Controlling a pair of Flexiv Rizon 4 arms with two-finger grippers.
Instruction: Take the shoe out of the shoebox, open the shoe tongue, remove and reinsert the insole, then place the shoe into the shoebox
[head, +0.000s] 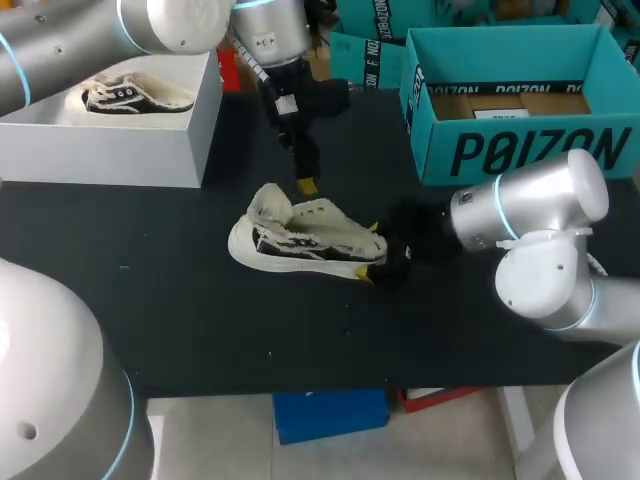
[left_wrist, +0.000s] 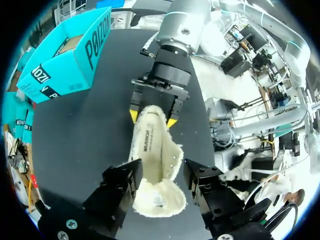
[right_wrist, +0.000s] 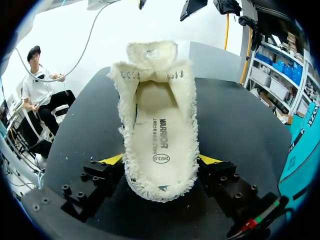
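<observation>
Right gripper (right_wrist: 161, 160) pinches shoe (right_wrist: 157, 125) heel; left gripper (left_wrist: 162, 176) spread at toe end; shoe well inside table (head: 150, 320) edges.

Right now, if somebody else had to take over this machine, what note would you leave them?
Right gripper: fingers shut on the heel of the shoe.
Left gripper: open, hanging above the shoe's front, holding nothing.
The shoe lies on the black table, out of its box, tongue folded back, insole inside.
The teal shoebox stands open at the table's back right.
Done: shoe out, tongue open. Whether the insole was taken out and put back, I cannot tell.
Left: put the shoe into the box.
</observation>
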